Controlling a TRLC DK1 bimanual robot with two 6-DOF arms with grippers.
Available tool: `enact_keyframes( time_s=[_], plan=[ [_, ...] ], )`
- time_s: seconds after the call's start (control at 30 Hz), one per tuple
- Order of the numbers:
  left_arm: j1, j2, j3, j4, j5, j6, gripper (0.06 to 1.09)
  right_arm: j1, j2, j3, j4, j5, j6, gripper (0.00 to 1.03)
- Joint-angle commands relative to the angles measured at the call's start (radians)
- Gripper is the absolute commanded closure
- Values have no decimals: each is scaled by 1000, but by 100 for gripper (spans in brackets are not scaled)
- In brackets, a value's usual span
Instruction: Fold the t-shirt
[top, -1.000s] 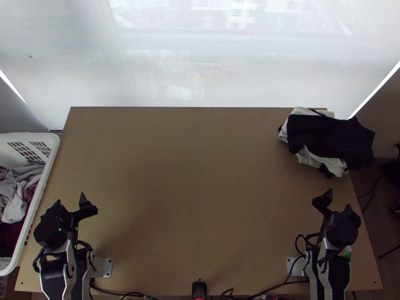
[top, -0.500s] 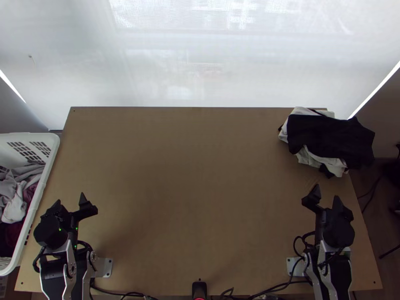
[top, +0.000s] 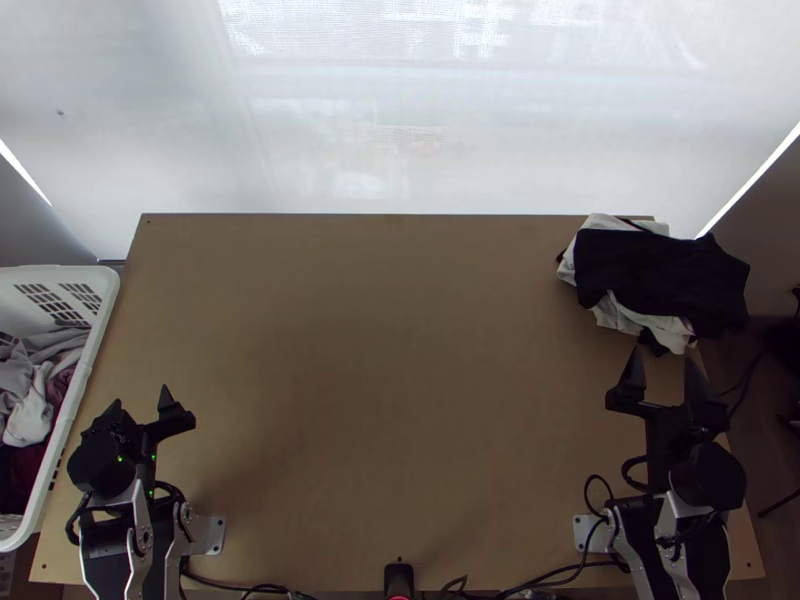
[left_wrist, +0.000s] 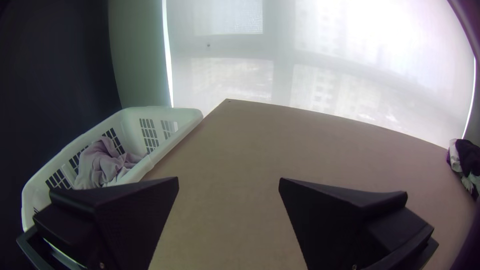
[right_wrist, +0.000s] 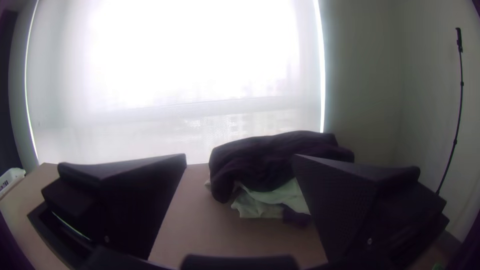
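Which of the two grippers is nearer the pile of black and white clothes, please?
The right gripper: it stands open close by the pile, whereas the left gripper is across the table, near the white basket.

Daylight glowing through a broad white blind (top: 400, 130), plain brown counter (top: 370, 350) before it, grey-green wall (right_wrist: 360, 75) beside, dark floor (top: 768, 465)

Open passage is afforded across the middle of the desk (top: 380, 350), from far edge to near. The far right corner is obstructed by a heaped clothes pile (top: 660, 275), overhanging the right edge. The left edge is flanked by a basket (top: 89, 345); cables (top: 570, 568) are noted along the near edge.
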Motion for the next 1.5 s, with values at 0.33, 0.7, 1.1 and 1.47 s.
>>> enact_keyframes(
  time_s=[0.33, 0.7, 1.1, 1.47],
  plan=[
    [28, 0, 2, -6, -7, -36, 11, -1, 529, 524, -447, -2, -80, 5],
    [3, 72, 91, 20, -21, 105, 11, 86, 677, 652, -489, 97, 64, 5],
    [134, 753, 625, 0, -32, -102, 11, 126, 750, 759, -565, 129, -2, 5],
    [476, 1134, 846, 129, -23, 108, 11, 141, 756, 807, -587, 119, -128, 5]
  ],
)
